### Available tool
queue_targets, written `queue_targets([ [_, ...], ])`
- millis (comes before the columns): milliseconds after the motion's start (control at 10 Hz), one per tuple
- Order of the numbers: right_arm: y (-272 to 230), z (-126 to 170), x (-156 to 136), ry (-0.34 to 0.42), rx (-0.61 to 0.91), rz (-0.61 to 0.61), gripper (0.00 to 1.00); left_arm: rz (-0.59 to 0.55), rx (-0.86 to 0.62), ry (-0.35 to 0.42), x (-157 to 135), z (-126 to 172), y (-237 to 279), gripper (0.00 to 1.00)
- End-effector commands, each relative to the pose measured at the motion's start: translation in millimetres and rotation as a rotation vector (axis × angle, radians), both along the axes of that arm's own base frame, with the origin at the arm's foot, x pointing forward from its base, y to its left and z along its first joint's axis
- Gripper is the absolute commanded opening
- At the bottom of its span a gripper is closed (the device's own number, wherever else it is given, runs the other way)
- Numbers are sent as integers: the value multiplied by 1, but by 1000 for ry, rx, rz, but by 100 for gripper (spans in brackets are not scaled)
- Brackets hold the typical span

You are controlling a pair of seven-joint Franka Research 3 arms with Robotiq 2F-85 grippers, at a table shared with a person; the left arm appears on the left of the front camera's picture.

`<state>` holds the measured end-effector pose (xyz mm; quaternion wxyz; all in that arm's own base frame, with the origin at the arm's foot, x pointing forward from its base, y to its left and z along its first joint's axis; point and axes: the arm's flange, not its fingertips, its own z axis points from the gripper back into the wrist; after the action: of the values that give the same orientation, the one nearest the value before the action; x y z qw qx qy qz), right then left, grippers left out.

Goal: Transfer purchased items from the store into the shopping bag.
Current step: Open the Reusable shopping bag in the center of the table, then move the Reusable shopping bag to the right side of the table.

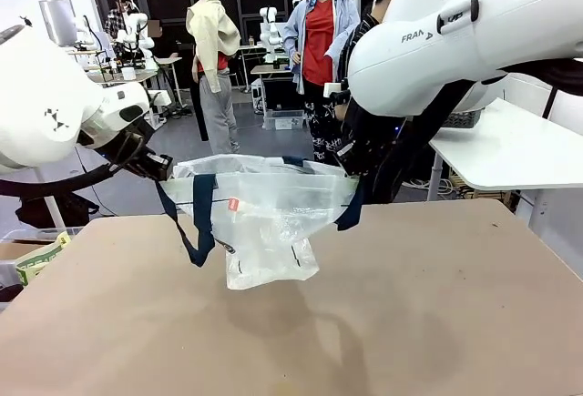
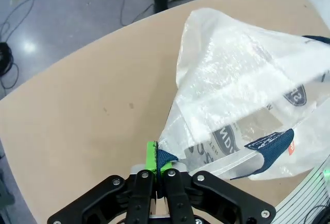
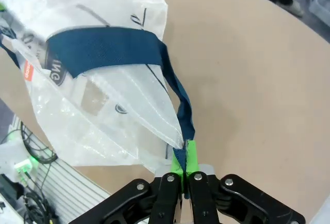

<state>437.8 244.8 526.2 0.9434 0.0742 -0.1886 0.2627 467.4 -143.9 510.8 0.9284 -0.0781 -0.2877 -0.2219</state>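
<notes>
The left hand (image 2: 157, 165) was fully closed, pinching a corner of the bag (image 2: 242, 90) where a navy strap (image 2: 166, 158) meets the clear plastic. From there the bag stretched away to that hand's right, lifted, with its mouth pulled wide and its lower end sagging to or just above the surface (image 1: 410, 305); which, I could not tell. A second strap (image 1: 202, 223) hung loose below the left hand. The right hand (image 3: 184, 162) was closed as tightly, clamped on the strap (image 3: 178, 105) at the opposite corner, so the bag hung between the two hands.

Judged from this, the bag was held open ready for loading. Whether any item already lay inside could not be told through the crumpled plastic, so most or all of the transfer seemed left to do.
</notes>
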Motion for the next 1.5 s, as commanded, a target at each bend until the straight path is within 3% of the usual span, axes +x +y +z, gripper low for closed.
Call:
queue_targets([
  [0,9,-5,0,11,-56,58,0,-70,69,-6,27,3,-25,0],
  [200,40,-11,4,16,-82,103,0,-103,105,7,47,5,-57,0],
  [600,67,-25,5,54,-128,126,0,-137,102,100,49,-9,-79,0],
  [1400,60,-30,1,43,-105,142,0,-150,100,71,48,-16,-81,0],
])
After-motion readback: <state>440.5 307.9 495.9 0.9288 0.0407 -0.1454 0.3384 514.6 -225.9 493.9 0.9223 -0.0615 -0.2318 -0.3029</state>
